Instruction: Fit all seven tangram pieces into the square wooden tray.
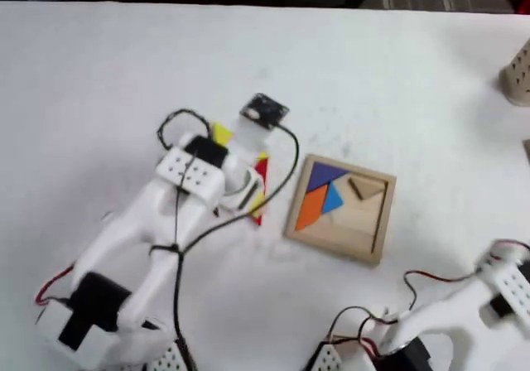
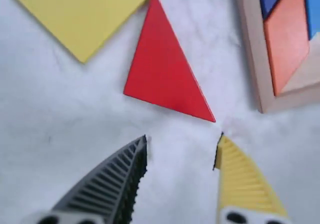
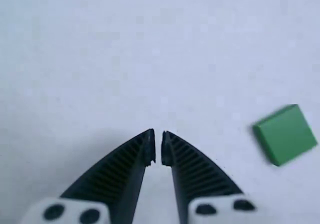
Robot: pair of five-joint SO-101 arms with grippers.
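Observation:
The square wooden tray [image 1: 377, 243] lies right of the table's centre, holding a purple piece [image 1: 325, 174], a blue piece [image 1: 333, 199], an orange piece [image 1: 311, 208] and a plain wood piece [image 1: 365, 188]. My left gripper [image 2: 181, 146] stands open over the table, just short of a red triangle [image 2: 164, 73]. A yellow piece [image 2: 80, 11] lies beyond the red one, and the tray's corner [image 2: 255, 69] is beside it. From above, the left arm [image 1: 195, 176] covers most of the red triangle [image 1: 262, 175] and the yellow piece [image 1: 220, 132]. My right gripper [image 3: 158, 148] is shut, empty, near a green square [image 3: 285, 134].
A pale perforated object [image 1: 517, 74] stands at the table's right edge. Black cables [image 1: 286, 160] loop from the left arm near the tray. The right arm [image 1: 464, 305] sits at the front right. Bare white table stretches across the back.

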